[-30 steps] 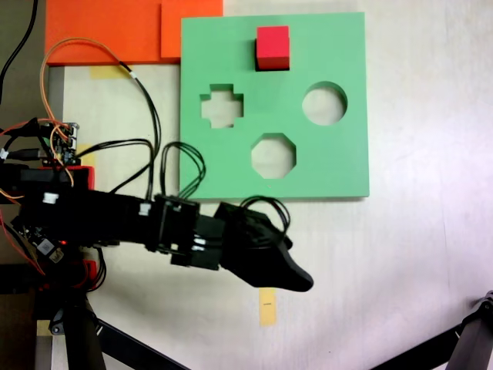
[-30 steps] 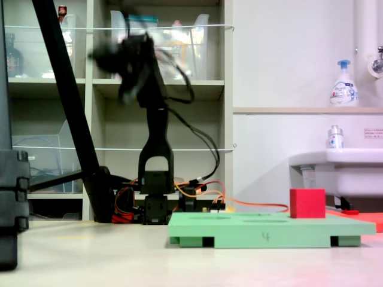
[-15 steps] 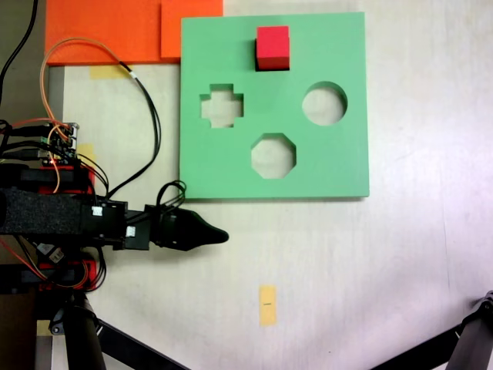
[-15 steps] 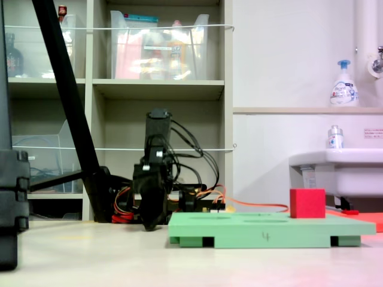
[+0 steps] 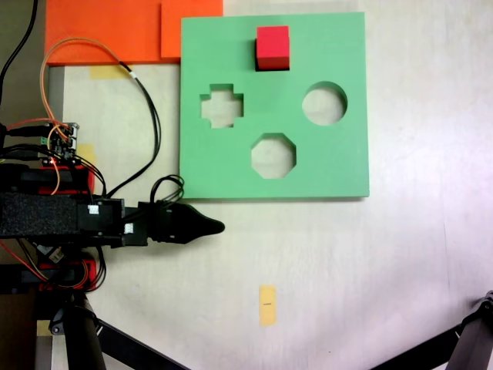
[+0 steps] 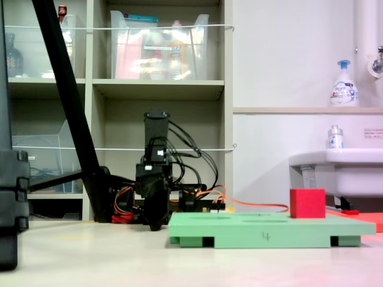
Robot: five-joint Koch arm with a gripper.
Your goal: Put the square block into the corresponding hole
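red cube [image 5: 273, 47]: sits in the green board's square hole near the board's top edge in the first exterior view; its upper part stands proud of the board surface in the second exterior view [image 6: 307, 203].
green board [image 5: 339, 154]: flat on the table; cross hole [image 5: 222, 107], round hole [image 5: 324, 104] and eight-sided hole [image 5: 273, 156] show pale table through them.
square hole: filled by the cube; its edges are mostly hidden.
gripper [image 5: 206, 227]: folded low over the table, just below the board's lower left corner in the first exterior view; apart from the board and cube.
fingers: drawn together to a single point, holding nothing.
orange sheet [image 5: 108, 31]: beside the board's upper left corner.
yellow tape strip [image 5: 266, 304]: on the table below the board.
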